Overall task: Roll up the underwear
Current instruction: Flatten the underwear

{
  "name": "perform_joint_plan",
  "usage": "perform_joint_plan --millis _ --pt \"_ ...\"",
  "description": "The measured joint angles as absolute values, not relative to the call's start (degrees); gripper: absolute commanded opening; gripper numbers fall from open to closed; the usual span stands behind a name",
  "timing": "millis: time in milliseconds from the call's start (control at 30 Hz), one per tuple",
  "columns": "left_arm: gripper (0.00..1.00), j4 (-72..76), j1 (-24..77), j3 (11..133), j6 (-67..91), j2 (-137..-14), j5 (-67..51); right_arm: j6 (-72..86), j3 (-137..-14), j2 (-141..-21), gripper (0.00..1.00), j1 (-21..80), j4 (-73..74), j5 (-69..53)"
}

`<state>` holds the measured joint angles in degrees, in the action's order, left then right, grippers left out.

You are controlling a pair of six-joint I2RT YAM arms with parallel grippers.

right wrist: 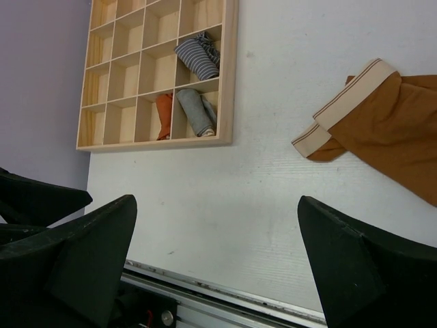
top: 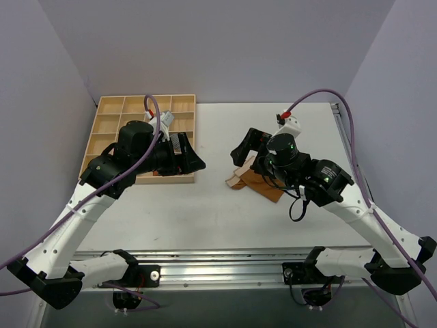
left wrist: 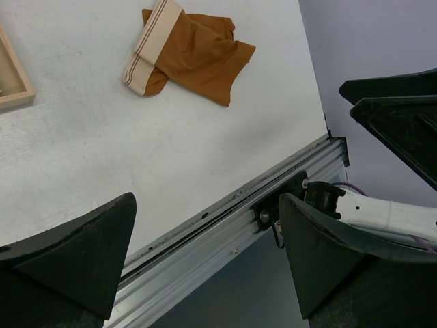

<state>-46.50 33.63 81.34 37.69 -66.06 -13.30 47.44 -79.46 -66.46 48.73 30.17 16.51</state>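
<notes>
Surface: white table (top: 205,212) inside pale lilac walls, with a metal rail along its 6 o'clock edge.
Underwear: the underwear (top: 261,184) lies just to the 3 o'clock side of the table's middle in the top view. It is loosely flat with some folds and is not rolled.
Band: its pale beige band (right wrist: 345,102) sits at the 9 o'clock end of the garment, doubled over at one corner.
Wooden tray: a divided wooden tray (top: 109,116) stands at 10 o'clock on the table, well apart from the garment.
Tray contents: a striped grey roll (right wrist: 198,55), a plain grey roll (right wrist: 196,113) and an orange roll (right wrist: 164,116) each sit in a compartment near the tray's edge.
Left gripper: the left gripper (left wrist: 205,273) hangs over the tray's 3 o'clock edge, jaws spread wide and holding nothing. The garment shows at 12 o'clock in its own camera, untouched.
Right gripper: the right gripper (right wrist: 215,260) hovers above the table near the garment's 12 o'clock side, jaws wide and empty. The cloth shows at 2 o'clock in its camera.
Step in hand: this looks like the approach, since neither arm has contact and no rolling has begun.
Next move: both arms probably need to come down to the cloth. One would pin or lift an end, likely the banded one, while the other smooths the brown fabric.
Risk: thin, soft cloth may bunch or slide on the smooth table instead of turning over itself.
</notes>
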Motion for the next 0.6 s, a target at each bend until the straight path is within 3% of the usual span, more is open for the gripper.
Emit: perform_joint_plan --millis 433,500,600 --pt "0.94 -46.3 33.5 81.1 38.0 -66.1 -13.3 43.5 -81.2 -65.1 0.99 48.7 31.6 21.8" --pt "0.94 -46.3 33.5 81.0 37.9 -66.3 -13.2 41.5 -81.0 -65.4 0.92 48.1 31.4 23.6" --pt "0.94 -45.9 33.2 80.8 37.8 -66.9 -12.8 37.3 -79.6 -68.1 0.69 41.5 28.8 21.9"
